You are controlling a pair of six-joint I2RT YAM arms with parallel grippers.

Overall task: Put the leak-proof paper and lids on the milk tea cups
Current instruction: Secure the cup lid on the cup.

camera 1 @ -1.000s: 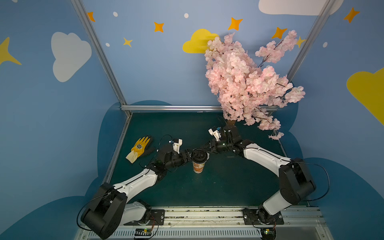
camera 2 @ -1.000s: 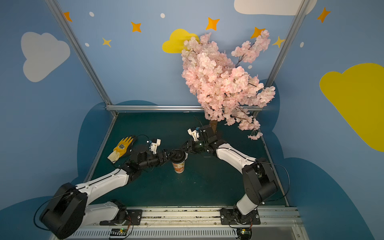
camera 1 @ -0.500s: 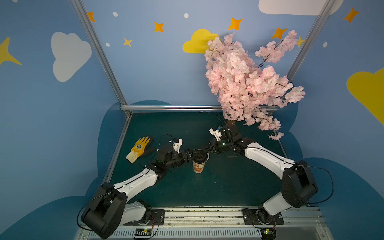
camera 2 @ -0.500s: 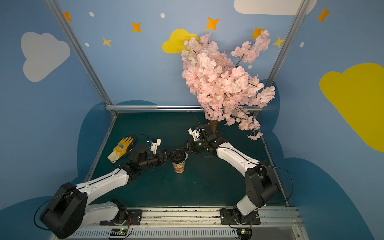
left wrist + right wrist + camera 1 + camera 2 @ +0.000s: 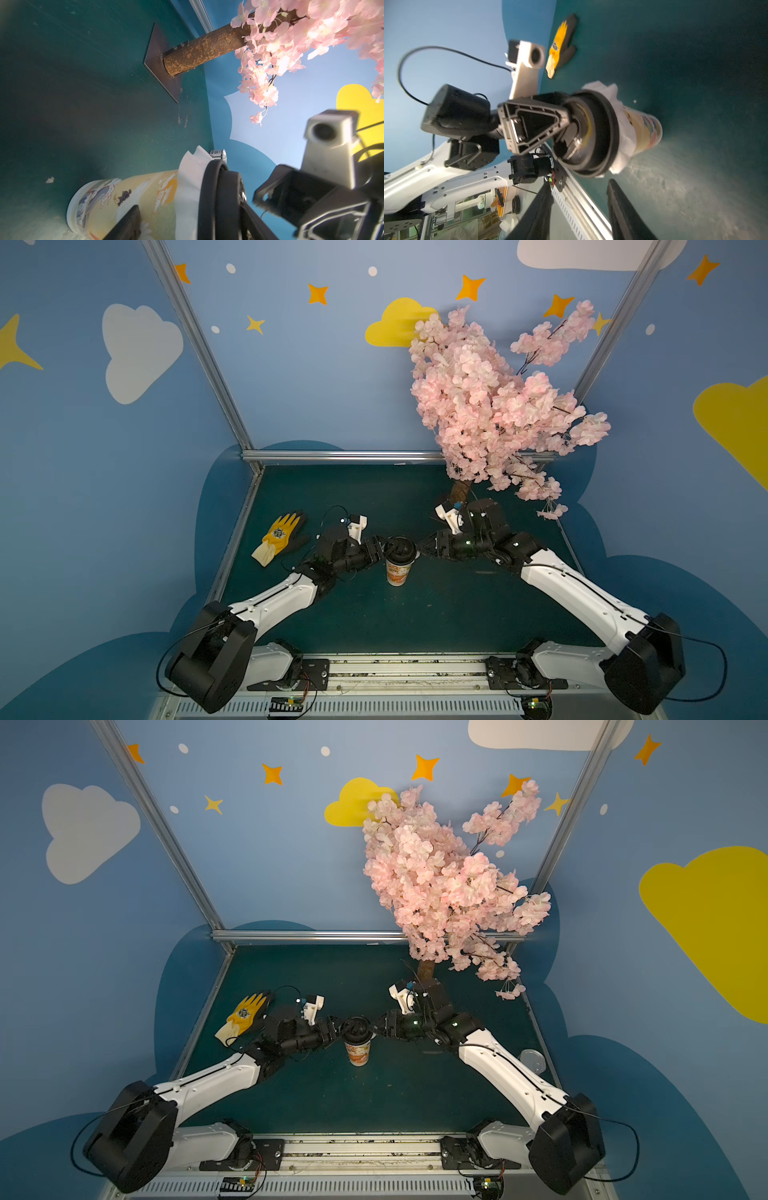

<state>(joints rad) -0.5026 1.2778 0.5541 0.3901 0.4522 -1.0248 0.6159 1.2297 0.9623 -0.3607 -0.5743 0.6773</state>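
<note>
Top views: the milk tea cup (image 5: 398, 570) is seen standing upright in the middle of the worktop (image 5: 415, 614), long axis vertical, with a black lid (image 5: 401, 548) sat on its mouth. The left hand (image 5: 382, 549) is parked at the cup's 9 o'clock, right up against the lid. The right hand (image 5: 422, 551) is at 3 o'clock, just beside it, so the left one is judged nearer.

Left wrist view: the leak-proof paper (image 5: 188, 187) is found already draped over the rim, pinned under the lid, its white edge frilled down the wall. One left finger is laid across the lid top, the other alongside the cup wall. Whether anything is actually being squeezed can't be told. Waves, a little boat and what looks like white lettering on orange are printed on the cup, but nothing can be read. A QR-style label is spotted on a tin can (image 5: 217, 154) behind.

Right wrist view: the right hand's fingers (image 5: 623, 209) are spread, nothing between them, cup just past the tips. A pull-away is reckoned best done sideways, or the cup could get tipped.
</note>
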